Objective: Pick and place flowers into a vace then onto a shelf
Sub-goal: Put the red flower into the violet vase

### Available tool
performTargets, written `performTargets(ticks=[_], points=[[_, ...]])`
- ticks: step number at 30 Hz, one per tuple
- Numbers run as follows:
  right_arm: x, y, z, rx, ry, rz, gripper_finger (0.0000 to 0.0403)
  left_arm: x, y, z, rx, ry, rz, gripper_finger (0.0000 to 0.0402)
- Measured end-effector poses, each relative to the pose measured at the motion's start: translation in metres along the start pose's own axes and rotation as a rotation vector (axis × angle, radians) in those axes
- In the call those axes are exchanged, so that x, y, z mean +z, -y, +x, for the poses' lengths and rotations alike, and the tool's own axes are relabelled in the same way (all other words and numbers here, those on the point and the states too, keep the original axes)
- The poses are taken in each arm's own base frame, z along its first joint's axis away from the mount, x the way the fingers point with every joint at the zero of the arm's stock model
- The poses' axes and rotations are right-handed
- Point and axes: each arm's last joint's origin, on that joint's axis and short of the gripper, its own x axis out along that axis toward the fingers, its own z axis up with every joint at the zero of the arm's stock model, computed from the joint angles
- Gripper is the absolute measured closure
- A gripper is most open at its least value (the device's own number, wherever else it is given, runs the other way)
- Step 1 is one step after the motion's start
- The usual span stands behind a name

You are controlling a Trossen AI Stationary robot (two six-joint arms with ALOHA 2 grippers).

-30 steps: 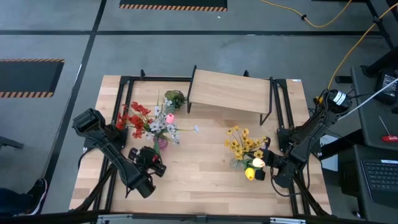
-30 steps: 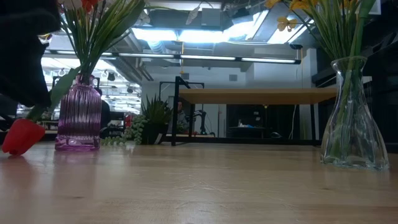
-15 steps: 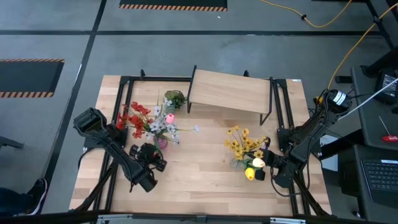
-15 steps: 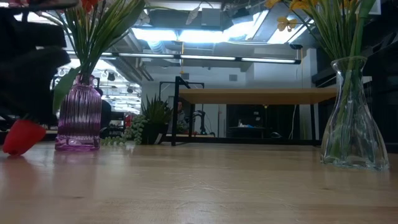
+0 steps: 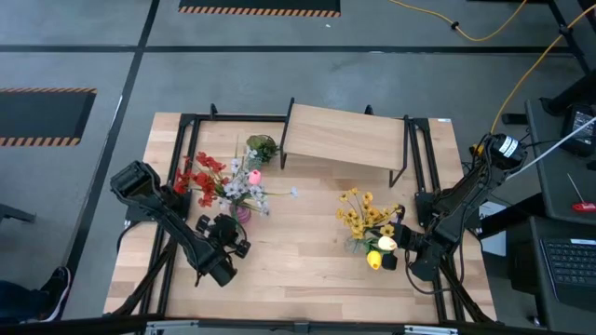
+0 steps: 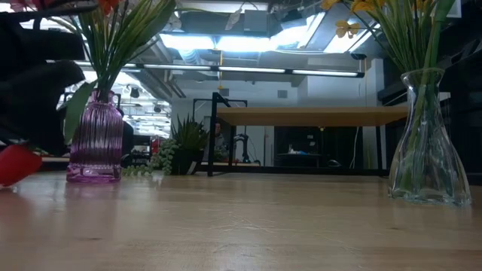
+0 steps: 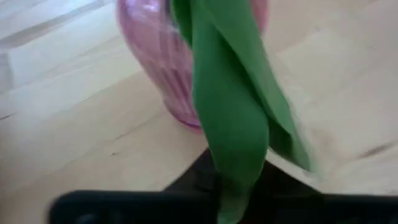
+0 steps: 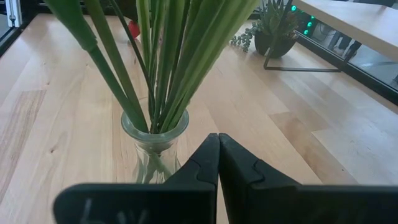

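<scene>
A purple glass vase (image 5: 242,213) (image 6: 94,143) holds red, white and pink flowers (image 5: 216,179). Just near-left of it, my left gripper (image 5: 225,230) (image 7: 233,190) is shut on a red tulip; its red bud (image 6: 13,164) shows low at the table's left. At the right, a clear glass vase (image 5: 358,244) (image 8: 154,134) holds yellow flowers (image 5: 361,216). My right gripper (image 5: 399,244) (image 8: 217,142) stands shut beside that vase. The light-wood shelf (image 5: 345,140) stands at the far middle. My left gripper pinches the tulip's green leaf and stem (image 7: 235,149) between its two fingers, which slant downward from the table's near left. The leaf runs up past the purple vase (image 7: 163,62). The bud (image 6: 13,164) hangs low by the tabletop; I cannot tell whether it is clear of the tabletop.
A small potted green plant (image 5: 263,148) (image 6: 184,143) stands left of the shelf's black legs (image 5: 289,130). Bare tabletop (image 5: 298,251) lies between the two vases.
My left gripper has come down and a little toward the purple vase, over the tulip. The red bud has shifted toward the table's left edge and tipped up slightly.
</scene>
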Motion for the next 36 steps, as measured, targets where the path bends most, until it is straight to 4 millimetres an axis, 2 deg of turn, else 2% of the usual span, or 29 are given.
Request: performTargets(ticks=[2,6,11,22,28,36], points=[[0.000,0.000,0.000,0.000,0.000,0.000,0.0391,-0.002,0.002,-0.001,-0.024,-0.004,0.006,0.0391],[0.000,0.000,0.000,0.000,0.000,0.000,0.0391,-0.004,0.006,-0.009,-0.060,-0.003,0.023,0.0397],[0.000,0.000,0.000,0.000,0.000,0.000,0.0391,0.002,0.015,-0.030,-0.101,0.030,0.059,0.0398],[0.000,0.000,0.000,0.000,0.001,-0.017,0.0391,0.032,0.031,-0.078,-0.111,0.071,0.126,0.0398],[0.000,0.000,0.000,0.002,0.002,-0.019,0.0391,0.054,0.033,-0.103,-0.115,0.170,0.150,0.0398],[0.002,-0.002,0.000,0.008,0.009,-0.003,0.0391,0.080,0.033,-0.114,-0.069,0.195,0.230,0.0398]])
